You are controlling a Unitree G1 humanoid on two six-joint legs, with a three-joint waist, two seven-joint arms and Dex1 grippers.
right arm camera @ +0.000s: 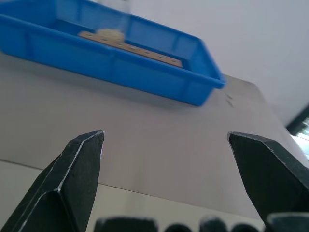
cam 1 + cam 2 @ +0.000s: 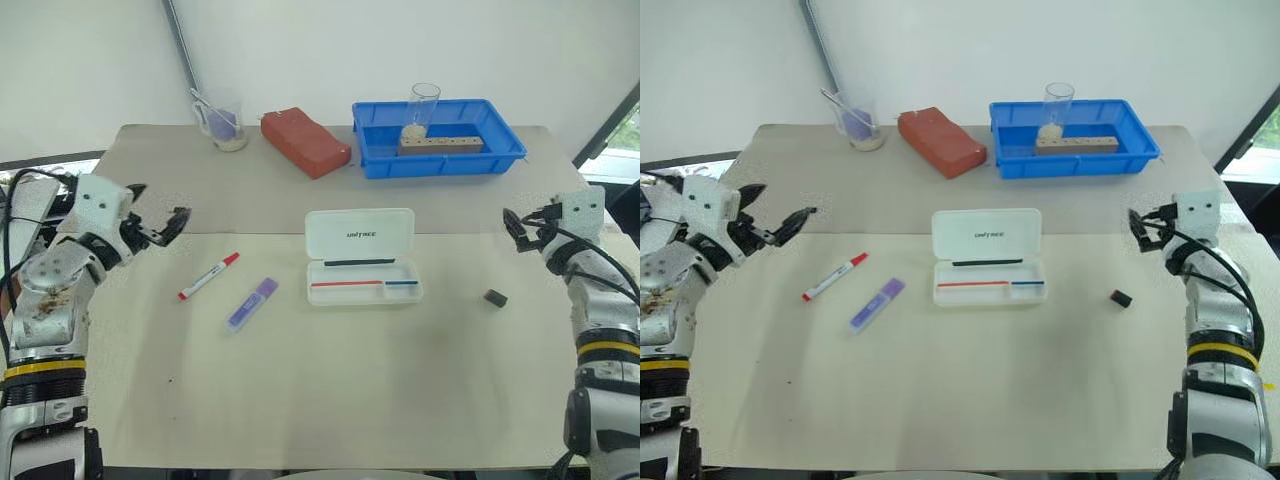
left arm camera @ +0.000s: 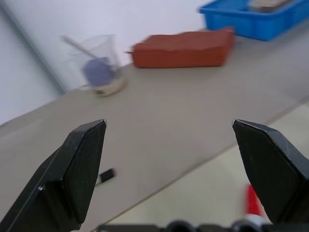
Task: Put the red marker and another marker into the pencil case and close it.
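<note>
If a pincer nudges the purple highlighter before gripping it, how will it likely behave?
The purple highlighter lies flat and alone on the table, so a nudge would probably slide or roll it. Its chunky plastic barrel looks rigid and light, and possibly a little slippery between pincer fingers.

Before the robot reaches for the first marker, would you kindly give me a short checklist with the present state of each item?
1. Pencil case open, lid up: ok.
2. Room in the case: cannot tell; a dark pen, a red pen and a blue pen already lie in its tray.
3. Red marker free on the table, nothing touching it: ok.
4. Purple highlighter free on the table, beside the red marker and apart from it: ok.
5. Left gripper open, empty and above the table near the markers: ok.
6. Right gripper open and empty, off to the case's right: ok.
</note>
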